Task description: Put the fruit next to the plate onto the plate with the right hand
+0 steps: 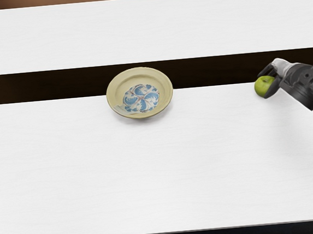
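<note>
White table | right hand reaching in from right edge, seemingly gripping green apple | plate well apart

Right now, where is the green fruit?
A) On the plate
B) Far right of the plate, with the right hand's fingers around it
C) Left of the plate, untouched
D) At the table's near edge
B: the green fruit is far to the right of the plate, and the right hand has its fingers curled around it. There is no fruit on the plate.
</note>
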### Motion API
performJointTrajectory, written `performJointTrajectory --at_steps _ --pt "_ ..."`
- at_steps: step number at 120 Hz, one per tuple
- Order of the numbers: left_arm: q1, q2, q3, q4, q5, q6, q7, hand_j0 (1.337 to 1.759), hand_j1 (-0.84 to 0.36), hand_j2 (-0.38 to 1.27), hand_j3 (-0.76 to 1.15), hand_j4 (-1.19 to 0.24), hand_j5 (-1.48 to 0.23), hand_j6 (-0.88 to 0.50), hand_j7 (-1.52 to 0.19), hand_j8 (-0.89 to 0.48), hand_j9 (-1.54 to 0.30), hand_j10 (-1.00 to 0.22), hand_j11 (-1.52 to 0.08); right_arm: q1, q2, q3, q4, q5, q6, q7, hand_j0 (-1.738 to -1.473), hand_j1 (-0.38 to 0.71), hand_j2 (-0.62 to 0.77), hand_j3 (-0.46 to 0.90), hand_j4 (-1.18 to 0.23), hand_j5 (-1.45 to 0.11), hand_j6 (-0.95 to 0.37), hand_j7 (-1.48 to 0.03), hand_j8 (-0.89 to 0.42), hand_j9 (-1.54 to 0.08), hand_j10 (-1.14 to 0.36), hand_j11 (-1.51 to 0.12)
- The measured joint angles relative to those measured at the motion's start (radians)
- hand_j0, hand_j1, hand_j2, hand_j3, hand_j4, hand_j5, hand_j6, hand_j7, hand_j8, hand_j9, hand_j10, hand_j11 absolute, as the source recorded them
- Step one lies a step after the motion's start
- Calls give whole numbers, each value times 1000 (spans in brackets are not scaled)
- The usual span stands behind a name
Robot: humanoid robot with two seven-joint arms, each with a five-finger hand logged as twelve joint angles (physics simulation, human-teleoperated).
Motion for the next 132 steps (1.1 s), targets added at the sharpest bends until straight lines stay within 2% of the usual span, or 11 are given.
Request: performJointTrajectory --at_steps 48,76,132 --pt "0 0 0 0 0 0 0 1658 345 1 0 -4 -5 -5 -5 -4 -5 -4 -5 33 -6 3 4 41 70 0 -1656 197 148 0 -551 -716 -460 -715 -443 -720 -548 -721" --pt "0 0 0 0 0 0 0 1658 345 1 0 -4 -5 -5 -5 -4 -5 -4 -5 79 0 8 17 59 97 0 -1656 196 109 0 -553 -730 -452 -724 -450 -734 -551 -734" --pt "0 0 0 0 0 0 0 1658 345 1 0 -4 -5 -5 -5 -4 -5 -4 -5 156 109 36 30 101 97 1 -1658 206 80 0 -522 -722 -420 -712 -423 -728 -535 -729"
